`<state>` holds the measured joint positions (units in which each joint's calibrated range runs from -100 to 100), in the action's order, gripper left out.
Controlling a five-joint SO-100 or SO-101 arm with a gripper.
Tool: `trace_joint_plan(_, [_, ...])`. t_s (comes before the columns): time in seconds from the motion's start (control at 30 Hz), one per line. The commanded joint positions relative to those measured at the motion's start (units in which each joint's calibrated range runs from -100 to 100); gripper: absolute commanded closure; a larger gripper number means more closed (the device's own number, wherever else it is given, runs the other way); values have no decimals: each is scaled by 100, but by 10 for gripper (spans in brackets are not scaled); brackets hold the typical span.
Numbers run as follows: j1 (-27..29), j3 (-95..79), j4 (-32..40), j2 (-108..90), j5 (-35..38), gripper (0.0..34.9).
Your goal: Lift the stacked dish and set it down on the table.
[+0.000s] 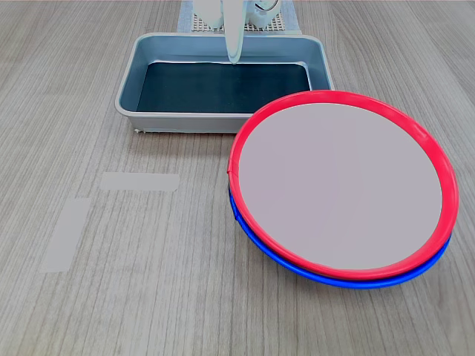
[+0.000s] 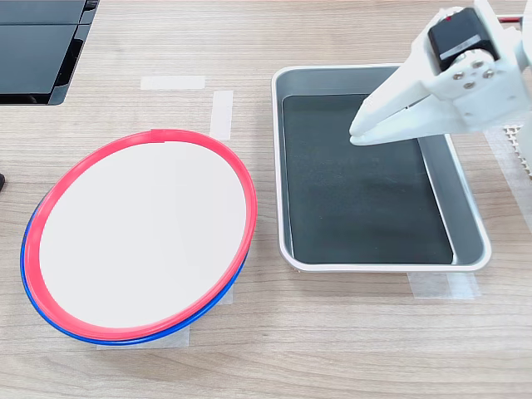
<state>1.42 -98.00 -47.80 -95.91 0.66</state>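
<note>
arm mostly cut off at the top edge of the first exterior view; only white fingers hang into frame. in the second exterior view the upper arm runs off the right edge. blue plate (image 1: 415, 276) mostly hidden, only a rim crescent shows under the red plate (image 1: 339, 181). dark flat object (image 2: 37, 46) at the second exterior view's top left is cropped, can't identify.

gripper (image 2: 359, 133) hangs above the grey tray (image 2: 382, 264), over its dark liner. fingers pressed together at the tips, nothing between them, touching nothing.

red plate (image 2: 141, 237) sits stacked on the blue plate (image 2: 50, 314), just beside the tray, on the table (image 2: 332, 341). pale tape strips (image 1: 139, 181) lie on the wood near the plates.
</note>
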Motion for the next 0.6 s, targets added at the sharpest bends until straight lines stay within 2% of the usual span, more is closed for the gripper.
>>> trace_joint_plan(0.0, [-231,1202,-37,1032,366,346])
trace_joint_plan(0.17, [-655,3032,-20,3130,757,331])
trace_joint_plan(0.27, [-833,4106,-86,4410,786,303])
trace_joint_plan(0.33, [-956,4771,-94,5194,821,271])
trace_joint_plan(0.37, [-1022,5062,-45,5587,860,229])
trace_joint_plan(0.5, [-1125,5353,186,6141,962,214])
trace_joint_plan(0.57, [-1182,5417,384,6474,1045,217])
